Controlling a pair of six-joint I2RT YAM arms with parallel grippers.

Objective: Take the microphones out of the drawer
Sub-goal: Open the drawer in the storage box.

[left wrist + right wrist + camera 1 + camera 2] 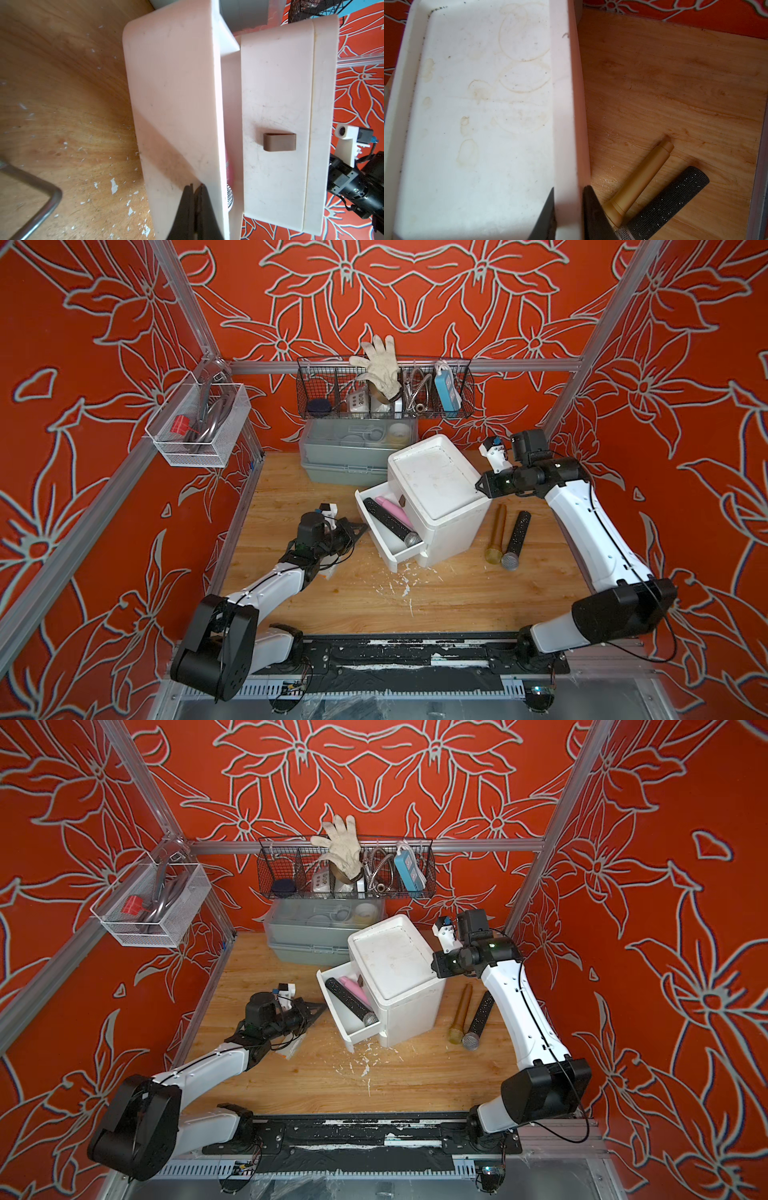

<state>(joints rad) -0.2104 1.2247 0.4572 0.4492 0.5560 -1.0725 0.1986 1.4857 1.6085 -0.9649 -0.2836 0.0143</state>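
Note:
The white cabinet (436,477) (395,957) stands mid-table with its lower drawer (384,541) (345,1019) pulled out to the left. In the drawer lie a black glitter microphone (390,522) (351,1000) and a pink one (395,510) beside it. In the left wrist view only a mesh head (229,199) and a strip of the pink microphone peek over the drawer front (176,104). My left gripper (365,526) (195,185) is shut on the drawer's pull tab, with its tips at the drawer front. My right gripper (478,486) (568,188) is shut on the cabinet's top rim (564,104).
A gold microphone (496,535) (641,180) and another black one (517,539) (670,199) lie on the table right of the cabinet. A grey toolbox (345,452) sits behind it, under a wire basket (386,393). White flakes (403,585) litter the wood.

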